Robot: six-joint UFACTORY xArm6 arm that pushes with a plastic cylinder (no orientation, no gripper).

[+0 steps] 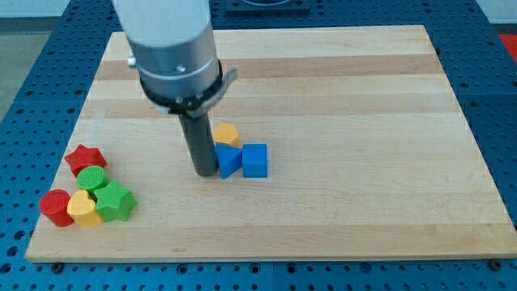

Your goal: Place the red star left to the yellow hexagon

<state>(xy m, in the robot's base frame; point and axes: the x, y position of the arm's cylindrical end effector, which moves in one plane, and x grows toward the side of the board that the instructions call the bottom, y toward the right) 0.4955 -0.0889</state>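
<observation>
Wooden desk (pixel 339 89), pale planks, sits on a blue pegboard base (pixel 32 48); room beyond barely visible. Near edge, view's left: cluster of red cylinder (pixel 55 208), yellow heart-like block (pixel 81 208), green star (pixel 117 201), green cylinder (pixel 93 179). Just behind them the red star (pixel 85 158), touching the green cylinder, well apart from its goal. Mid-desk: my tip (pixel 205 174) rests down on the surface, just left of the blue triangle (pixel 229 159), touching or nearly so; blue cube (pixel 254 160) beside that on the right. Yellow hexagon (pixel 226 134) sits just behind the blue pair, partly hidden by the rod. No grasping tool here, only a plain rod, so nothing opens or closes. Step judged: approach not yet begun, star untouched. Next move calls for swinging around to the star's left side and pushing it rightward without dragging the green cylinder, stopping left of the hexagon.
</observation>
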